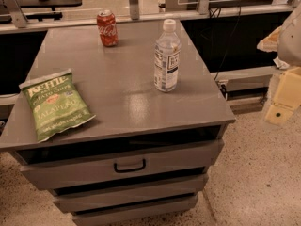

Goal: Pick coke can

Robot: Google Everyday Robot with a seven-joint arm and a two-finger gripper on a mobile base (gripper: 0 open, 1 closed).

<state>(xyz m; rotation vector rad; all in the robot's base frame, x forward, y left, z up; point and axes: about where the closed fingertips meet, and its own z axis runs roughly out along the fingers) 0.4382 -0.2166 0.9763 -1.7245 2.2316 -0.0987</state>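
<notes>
The coke can point(107, 28) is a small red can with white script and a silver top. It stands upright near the far edge of the grey cabinet top point(122, 84), left of centre. My gripper point(283, 100) is at the right edge of the view, off the cabinet's right side and over the floor. It is far from the can and holds nothing that I can see.
A clear water bottle point(167, 56) with a white cap stands upright right of centre. A green chip bag point(54, 103) lies flat at the front left. The cabinet has drawers point(127, 164) below. A rail and posts point(134, 1) run behind the far edge.
</notes>
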